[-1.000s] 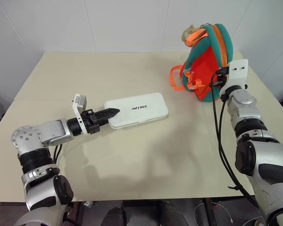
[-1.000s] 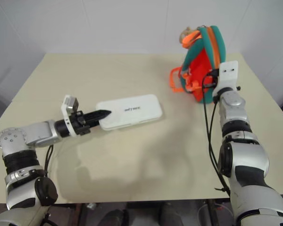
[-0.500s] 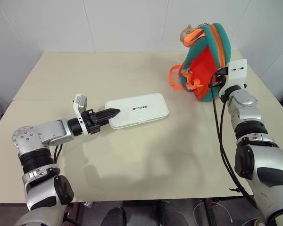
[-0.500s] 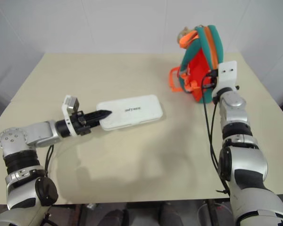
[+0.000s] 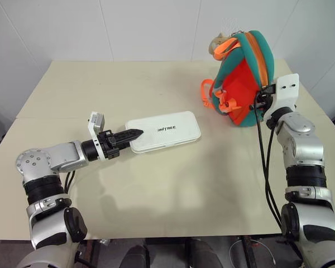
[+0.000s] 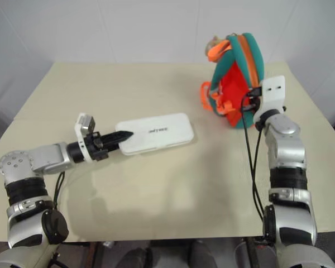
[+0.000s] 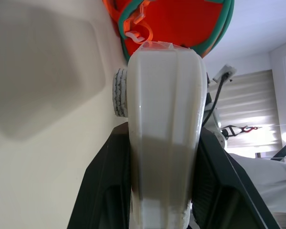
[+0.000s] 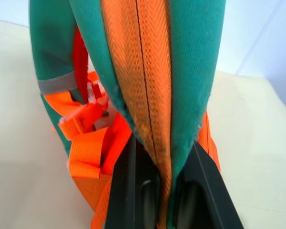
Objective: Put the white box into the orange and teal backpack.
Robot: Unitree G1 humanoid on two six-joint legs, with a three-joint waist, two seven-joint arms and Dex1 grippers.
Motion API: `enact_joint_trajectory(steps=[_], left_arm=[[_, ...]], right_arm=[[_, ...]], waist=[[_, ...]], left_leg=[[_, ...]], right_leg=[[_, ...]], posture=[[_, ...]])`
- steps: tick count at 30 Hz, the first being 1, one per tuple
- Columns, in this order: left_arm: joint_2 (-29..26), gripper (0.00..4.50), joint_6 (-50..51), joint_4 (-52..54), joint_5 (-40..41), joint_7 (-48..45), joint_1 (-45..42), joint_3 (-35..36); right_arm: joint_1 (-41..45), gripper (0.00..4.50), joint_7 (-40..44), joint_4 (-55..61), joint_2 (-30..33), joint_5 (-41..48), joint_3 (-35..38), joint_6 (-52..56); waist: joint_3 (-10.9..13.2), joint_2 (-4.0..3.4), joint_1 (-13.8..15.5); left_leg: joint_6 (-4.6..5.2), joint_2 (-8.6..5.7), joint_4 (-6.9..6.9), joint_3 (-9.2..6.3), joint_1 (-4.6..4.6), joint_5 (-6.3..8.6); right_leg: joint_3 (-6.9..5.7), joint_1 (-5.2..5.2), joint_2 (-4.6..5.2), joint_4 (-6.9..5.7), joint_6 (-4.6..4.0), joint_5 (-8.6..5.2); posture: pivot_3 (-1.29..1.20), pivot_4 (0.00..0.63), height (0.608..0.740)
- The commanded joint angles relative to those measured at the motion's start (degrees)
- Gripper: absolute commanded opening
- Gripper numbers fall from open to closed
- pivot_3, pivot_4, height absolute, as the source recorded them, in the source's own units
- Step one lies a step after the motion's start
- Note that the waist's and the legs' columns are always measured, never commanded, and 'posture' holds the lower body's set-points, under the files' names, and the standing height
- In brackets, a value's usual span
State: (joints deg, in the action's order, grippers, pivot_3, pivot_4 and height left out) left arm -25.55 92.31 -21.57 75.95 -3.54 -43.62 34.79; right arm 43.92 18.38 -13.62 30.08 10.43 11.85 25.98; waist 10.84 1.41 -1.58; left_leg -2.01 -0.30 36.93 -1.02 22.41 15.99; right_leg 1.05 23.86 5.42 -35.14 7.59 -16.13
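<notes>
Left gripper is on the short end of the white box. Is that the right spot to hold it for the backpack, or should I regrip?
Probably keep it. The white box is held level above the table, too broad to span across its lid, so its thin edge is the grippable part. The left gripper clamps the short end nearest it, coming in level, leaving the far end free to lead into the orange and teal backpack, pinched by the right gripper.

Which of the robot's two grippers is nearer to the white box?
Left. The left gripper is shut on the near end of the white box; the right gripper is away across the table, clamping the orange and teal backpack.
</notes>
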Motion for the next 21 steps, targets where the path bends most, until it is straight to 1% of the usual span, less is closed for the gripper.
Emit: enact_joint_trajectory(steps=[1, 4, 12, 16, 21], left_arm=[[-1.32, 1.24, -0.39, -0.19, 0.24, -2.3, -1.32, 0.24], [-1.9, 1.24, -0.45, -1.3, -1.11, -3.63, -2.01, -0.7], [-4.85, 1.24, -0.1, -3.89, -5.15, -8.69, -4.02, -3.1], [-8.94, 1.24, 0.19, -5.67, -7.25, -13.35, -5.19, -6.78], [-14.98, 1.24, -0.47, -8.84, -12.8, -21.46, -7.2, -12.14]], right_arm=[[-2.33, 0.42, 2.23, 16.21, 2.08, 5.55, 2.7, 7.98], [-7.99, 0.42, 3.07, 27.58, 2.81, 9.78, 4.1, 14.95], [-15.4, 0.42, 1.79, 41.79, 3.35, 17.5, 10.59, 26.45], [-17.66, 0.42, 1.14, 45.93, 4.46, 20.13, 15.04, 29.57], [-21.82, 0.42, 1.52, 50.42, 5.64, 22.49, 18.76, 30.51]], waist=[[0.0, 0.0, -0.05], [0.0, 0.0, 0.14], [0.0, 0.0, 0.24], [0.0, 0.0, 0.21], [0.0, 0.0, 0.21]], left_leg=[[0.01, 0.01, -0.01, 0.0, 0.01, 0.01], [0.04, -0.02, 0.03, 0.01, 0.01, 0.02], [0.2, -0.04, 0.08, 0.03, 0.01, 0.11], [0.24, -0.04, 0.07, 0.03, 0.02, 0.14], [0.29, -0.05, 0.02, 0.06, 0.02, 0.17]], right_leg=[[0.0, 0.02, -0.01, 0.01, 0.0, 0.0], [0.06, 0.04, 0.01, -0.02, 0.0, 0.0], [0.09, 0.04, 0.0, -0.05, 0.01, 0.01], [0.08, 0.04, 0.0, -0.01, 0.01, 0.0], [0.1, 0.05, -0.01, 0.06, 0.01, 0.0]], posture=[[0.0, 0.15, 0.74], [0.0, 0.15, 0.74], [0.0, 0.15, 0.74], [0.0, 0.15, 0.74], [0.0, 0.15, 0.74]])
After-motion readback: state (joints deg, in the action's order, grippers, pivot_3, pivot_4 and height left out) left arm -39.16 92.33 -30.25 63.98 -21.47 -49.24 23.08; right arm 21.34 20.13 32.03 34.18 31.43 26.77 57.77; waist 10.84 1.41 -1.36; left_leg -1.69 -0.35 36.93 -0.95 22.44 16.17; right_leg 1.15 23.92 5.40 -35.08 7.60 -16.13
